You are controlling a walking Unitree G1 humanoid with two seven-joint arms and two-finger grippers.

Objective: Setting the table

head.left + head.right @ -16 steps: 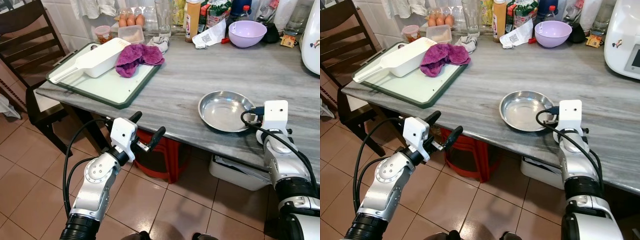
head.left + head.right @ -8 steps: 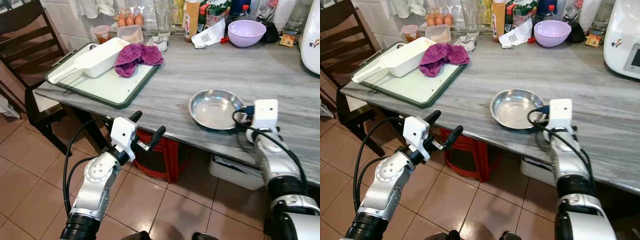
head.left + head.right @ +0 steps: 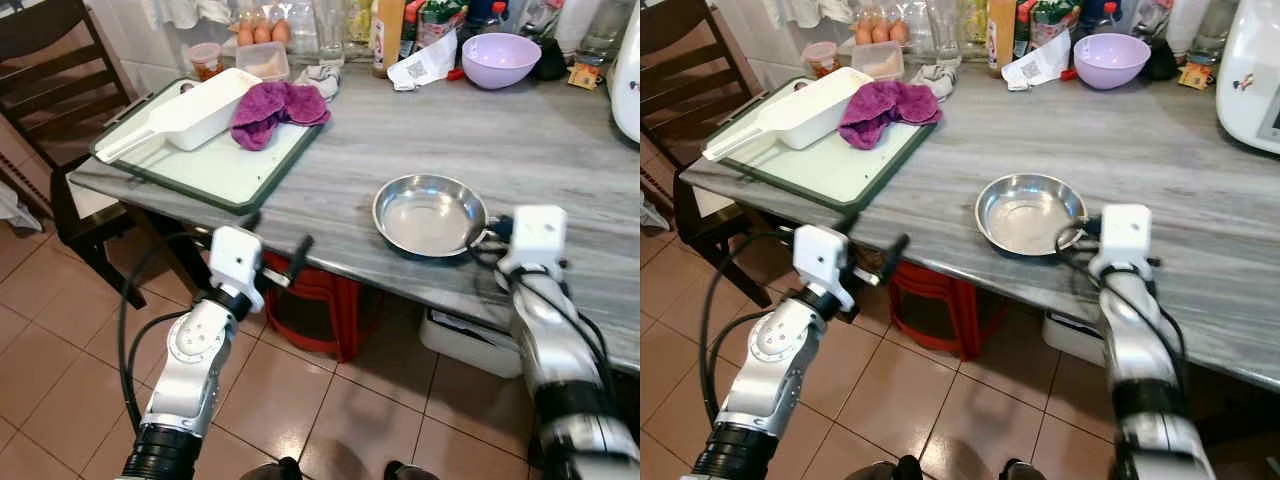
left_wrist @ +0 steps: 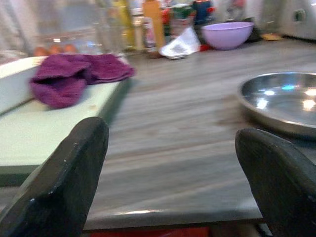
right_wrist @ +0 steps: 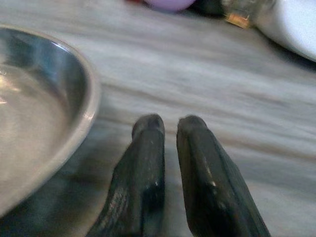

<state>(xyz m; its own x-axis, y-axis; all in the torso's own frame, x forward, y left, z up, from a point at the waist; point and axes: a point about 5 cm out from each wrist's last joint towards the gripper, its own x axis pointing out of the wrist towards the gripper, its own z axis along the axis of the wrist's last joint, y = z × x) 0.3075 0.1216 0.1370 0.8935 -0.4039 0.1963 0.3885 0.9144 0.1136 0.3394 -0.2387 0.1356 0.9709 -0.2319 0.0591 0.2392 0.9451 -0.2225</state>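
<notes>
A round steel plate (image 3: 428, 213) lies on the grey marble table (image 3: 380, 130), near its front edge. My right gripper (image 5: 170, 123) is shut with nothing between its fingers. It rests low on the tabletop just off the plate's right rim (image 5: 89, 106); I cannot tell if it touches. My left gripper (image 3: 275, 240) is open, its fingers (image 4: 64, 182) spread wide. It hangs at the table's front edge, left of the plate and a little above the tabletop.
A green-rimmed white board (image 3: 215, 165) at the table's left carries a white scoop-shaped container (image 3: 190, 115) and a purple cloth (image 3: 270, 105). A lilac bowl (image 3: 500, 58), bottles and eggs line the back. A dark chair (image 3: 55, 80) stands left; a red stool (image 3: 320, 305) is underneath.
The plate has slid a little to the left along the table with my right gripper beside it. My left gripper has moved only a little at the table's front edge.
</notes>
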